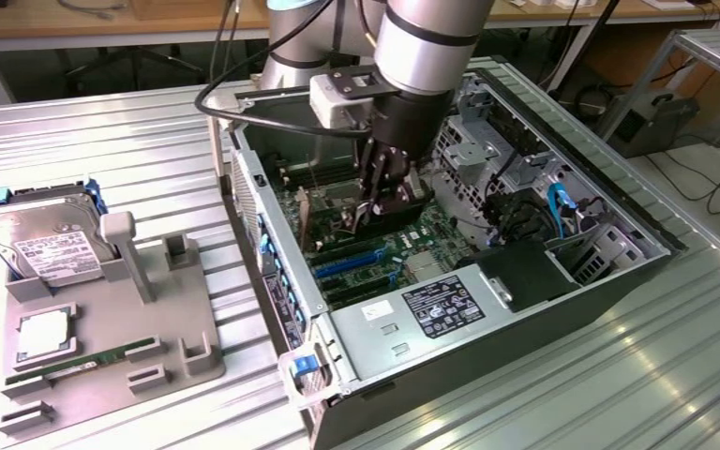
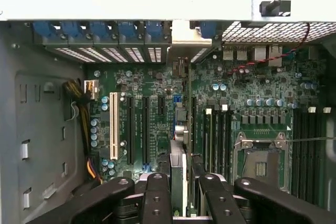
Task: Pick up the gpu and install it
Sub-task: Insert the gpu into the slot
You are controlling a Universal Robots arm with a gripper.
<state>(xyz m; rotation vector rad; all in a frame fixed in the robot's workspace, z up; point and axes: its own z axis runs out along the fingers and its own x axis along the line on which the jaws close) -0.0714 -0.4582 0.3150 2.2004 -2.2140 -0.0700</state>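
Holding the gpu (image 1: 405, 208) upright inside the open computer case (image 1: 610, 272), the gripper (image 1: 382, 214) hangs low over the motherboard (image 1: 373, 267).

In the exterior view the arm comes down from twelve o'clock into the middle of the case, and the claw is clamped narrow on the dark card. The wrist view shows the gpu (image 2: 181, 161) edge-on between the two inner fingers (image 2: 157, 198) of the gripper (image 2: 185, 192). The card lines up with a slot between the black expansion slots and the memory slots, with its silvery bracket (image 2: 184, 38) at the case's rear openings. Whether it is seated I cannot tell. At eight o'clock of the exterior view, well apart from the case, a grey fixture (image 1: 191, 361) carries a hard drive (image 1: 48, 246) and a green memory stick (image 1: 72, 366).
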